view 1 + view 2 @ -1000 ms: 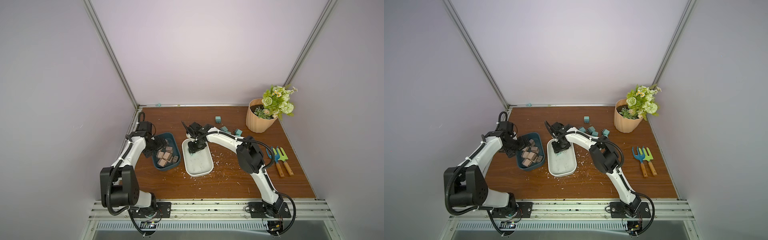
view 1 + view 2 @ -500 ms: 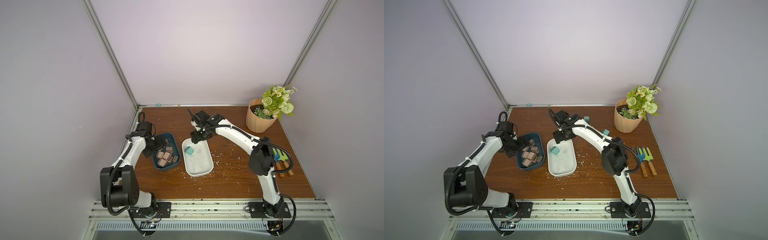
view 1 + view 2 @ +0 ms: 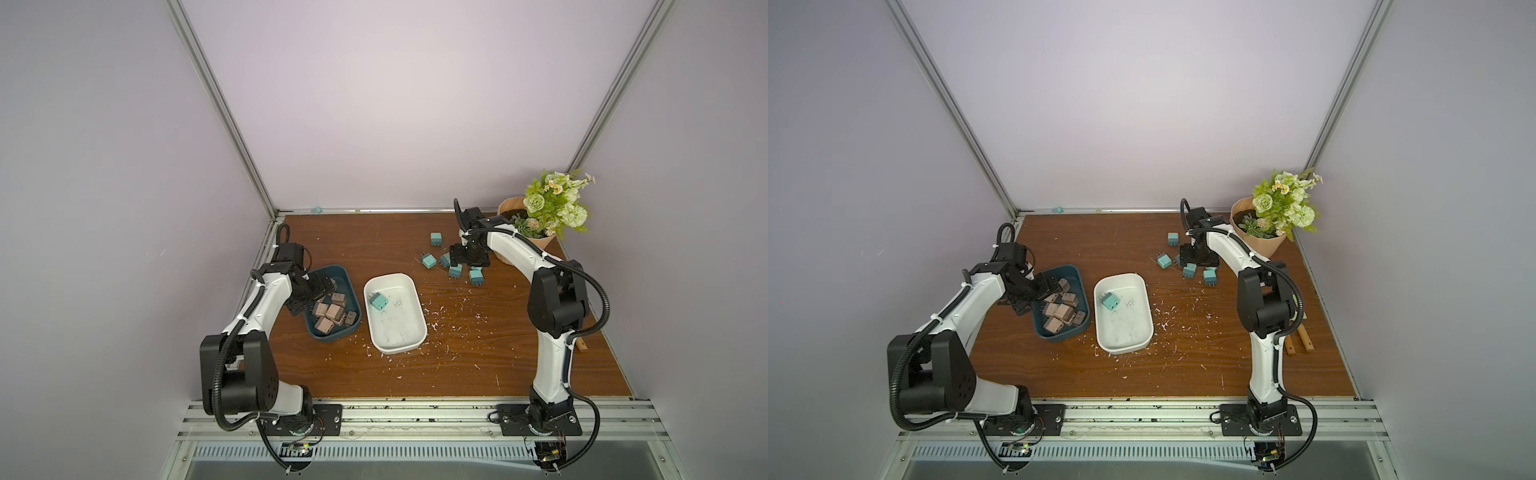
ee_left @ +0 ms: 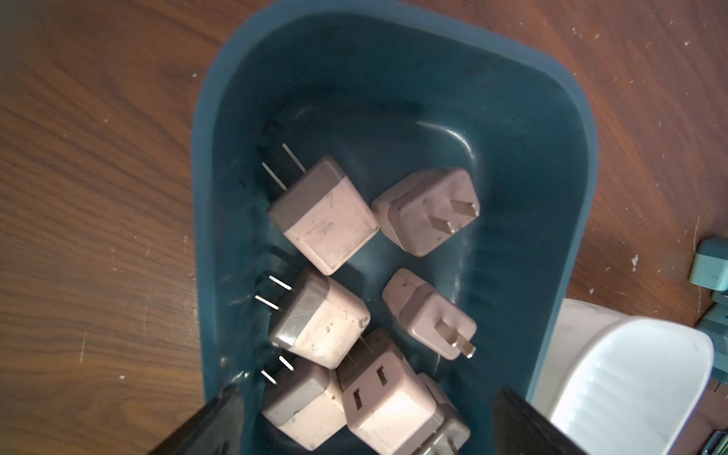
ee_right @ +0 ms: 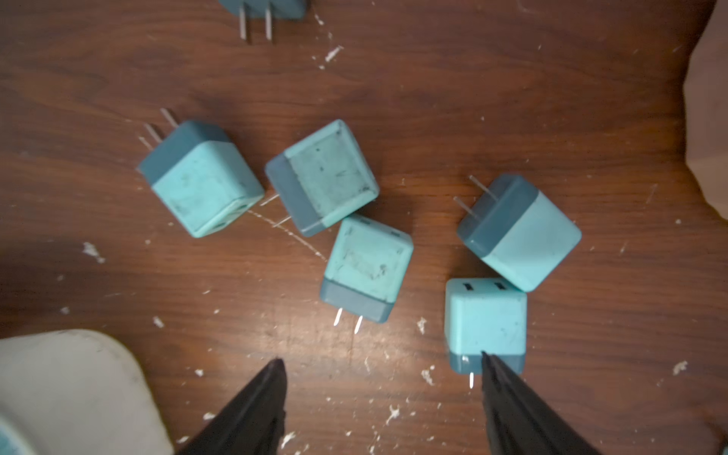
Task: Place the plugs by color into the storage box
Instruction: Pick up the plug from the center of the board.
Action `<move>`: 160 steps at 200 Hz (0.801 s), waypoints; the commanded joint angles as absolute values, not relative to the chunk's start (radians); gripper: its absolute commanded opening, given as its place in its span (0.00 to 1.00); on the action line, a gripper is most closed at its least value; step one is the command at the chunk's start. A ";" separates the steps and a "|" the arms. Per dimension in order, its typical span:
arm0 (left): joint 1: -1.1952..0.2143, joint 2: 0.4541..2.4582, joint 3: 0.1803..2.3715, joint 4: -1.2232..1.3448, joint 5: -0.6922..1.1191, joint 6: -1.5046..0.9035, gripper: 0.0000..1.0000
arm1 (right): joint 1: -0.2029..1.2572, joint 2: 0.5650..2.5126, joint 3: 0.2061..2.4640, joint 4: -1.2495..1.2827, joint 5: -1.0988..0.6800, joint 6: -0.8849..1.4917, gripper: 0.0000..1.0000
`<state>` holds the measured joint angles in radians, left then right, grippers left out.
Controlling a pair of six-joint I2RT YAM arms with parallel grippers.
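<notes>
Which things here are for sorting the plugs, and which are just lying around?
For the job: teal plugs, pink plugs, blue box, white box.
Lying about: flower pot, white scraps, wooden handles.

Both top views high, front, looking down (near-identical); wrist cameras close above table (image 4: 78,157), sharing white tray (image 5: 59,394).

The plugs (image 5: 366,268) are matt, scuffed plastic with bright metal prongs (image 5: 338,317), the table (image 5: 433,98) smooth wood-grain, the blue box (image 4: 394,59) glossy plastic.
</notes>
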<state>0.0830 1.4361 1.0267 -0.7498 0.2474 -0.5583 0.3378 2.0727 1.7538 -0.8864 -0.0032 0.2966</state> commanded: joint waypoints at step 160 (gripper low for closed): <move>0.077 1.414 1.031 -0.760 0.258 -0.579 0.99 | 0.247 2.093 1.637 -0.789 0.025 0.195 0.70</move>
<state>0.0830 1.4132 1.0134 -0.7494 0.2543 -0.5655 0.2588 2.1166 1.6810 -0.7692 0.0067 0.2138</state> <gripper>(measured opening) 0.995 0.716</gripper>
